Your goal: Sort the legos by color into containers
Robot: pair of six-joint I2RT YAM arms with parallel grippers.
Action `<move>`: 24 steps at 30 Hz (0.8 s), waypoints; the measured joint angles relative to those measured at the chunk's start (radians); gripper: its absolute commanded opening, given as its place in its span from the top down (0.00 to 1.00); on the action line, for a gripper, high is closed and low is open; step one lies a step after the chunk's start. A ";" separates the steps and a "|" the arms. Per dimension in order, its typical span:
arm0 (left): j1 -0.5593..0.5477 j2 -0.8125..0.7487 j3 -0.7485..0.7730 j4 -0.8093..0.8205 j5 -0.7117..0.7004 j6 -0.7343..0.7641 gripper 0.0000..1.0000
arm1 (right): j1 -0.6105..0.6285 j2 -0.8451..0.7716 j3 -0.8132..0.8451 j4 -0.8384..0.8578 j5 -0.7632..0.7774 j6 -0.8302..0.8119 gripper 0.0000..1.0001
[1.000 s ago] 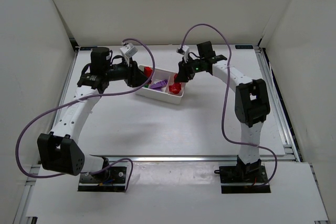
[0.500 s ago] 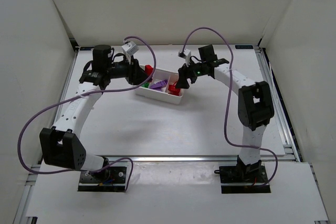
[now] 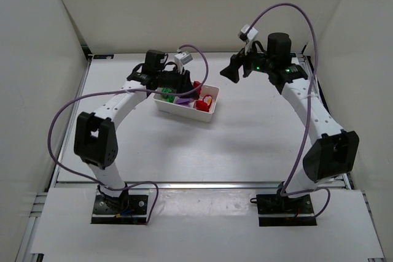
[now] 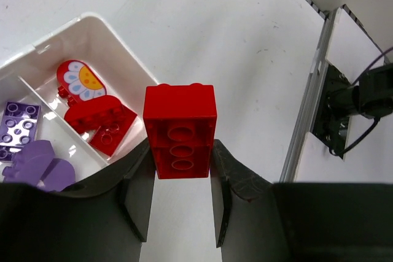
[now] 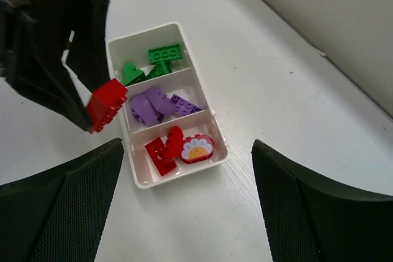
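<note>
Fingers of the left gripper are pinched on the two sides of a chunky red plastic rectangular brick. Its hollow underside, with three round sockets, faces the wrist camera. The brick hangs clear of the white tabletop, close to the shallow white rectangular plastic tray at the end that holds the red pieces. It lies in no compartment, and whether it is over the rim or just outside it differs from view to view, so I cannot tell.

The tray has three side-by-side compartments parted by thin walls. One end compartment holds small green bricks. The middle one holds purple pieces (one flat and studded, one rounded). The other end compartment holds a red angled brick and, touching it, a red half-round brick printed with a white and yellow flower.

The right gripper hangs raised above the table, well apart from the tray on its right side. Its two black mesh-faced fingers stand spread wide with nothing between them, and its camera looks down on the tray and the left gripper's red brick. A purple cable arches over the right arm.
</note>
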 measured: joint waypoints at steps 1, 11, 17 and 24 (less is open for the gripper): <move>-0.003 0.031 0.016 0.004 -0.005 -0.014 0.90 | -0.010 -0.016 0.000 -0.005 0.008 0.003 0.12; -0.019 0.287 0.180 0.033 -0.019 -0.106 0.85 | -0.086 -0.111 -0.050 -0.114 0.093 -0.001 0.11; -0.045 0.342 0.209 0.033 -0.018 -0.118 0.62 | -0.108 -0.146 -0.081 -0.147 0.117 -0.002 0.11; -0.052 0.393 0.233 0.032 -0.043 -0.124 0.17 | -0.126 -0.175 -0.100 -0.170 0.123 -0.005 0.11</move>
